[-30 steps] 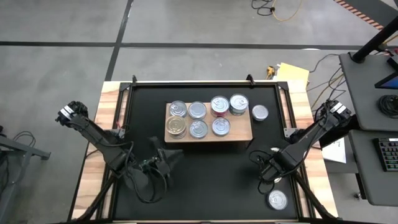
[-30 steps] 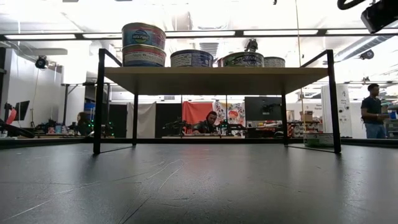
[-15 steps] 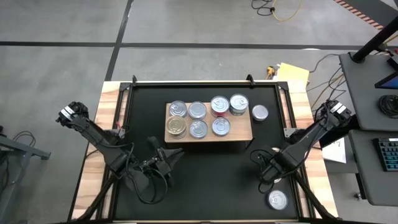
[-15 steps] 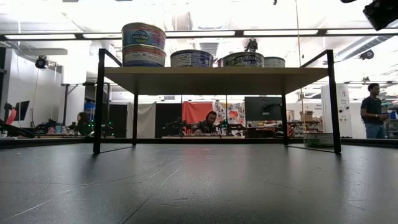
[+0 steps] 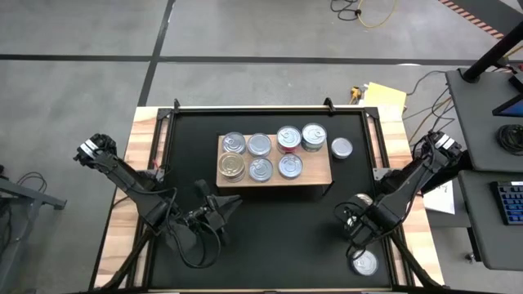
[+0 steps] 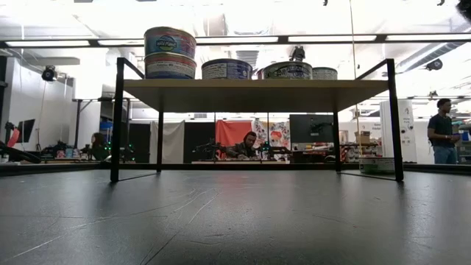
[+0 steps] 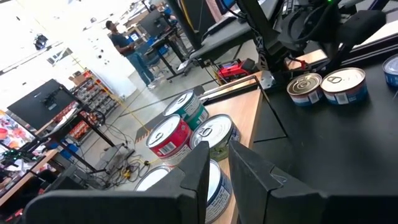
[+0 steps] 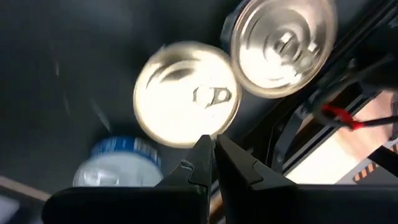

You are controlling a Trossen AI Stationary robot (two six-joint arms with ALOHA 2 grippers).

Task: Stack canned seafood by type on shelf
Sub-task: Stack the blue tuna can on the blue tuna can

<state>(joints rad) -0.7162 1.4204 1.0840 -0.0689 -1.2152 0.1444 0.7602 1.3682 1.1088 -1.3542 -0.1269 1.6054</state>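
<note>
Since the earlier frame the right gripper (image 5: 357,231) has drawn back toward the near right corner of the black mat (image 5: 270,237), and now hangs just above three loose cans (image 8: 186,93) there, more than one of them showing in the high view (image 5: 364,262). Its jaws are pressed together and hold nothing. The left gripper (image 5: 225,206) waits near the front of the shelf (image 5: 319,173), its fingers (image 7: 199,171) almost together and empty. The shelf carries more than seven cans (image 5: 260,144), one pair stacked at its left end; another can (image 5: 341,148) sits on the mat just beside its right end. The risk, as I judge it, is that closed jaws descending onto a lid would knock or slide the can toward the mat's edge rather than grip it.
</note>
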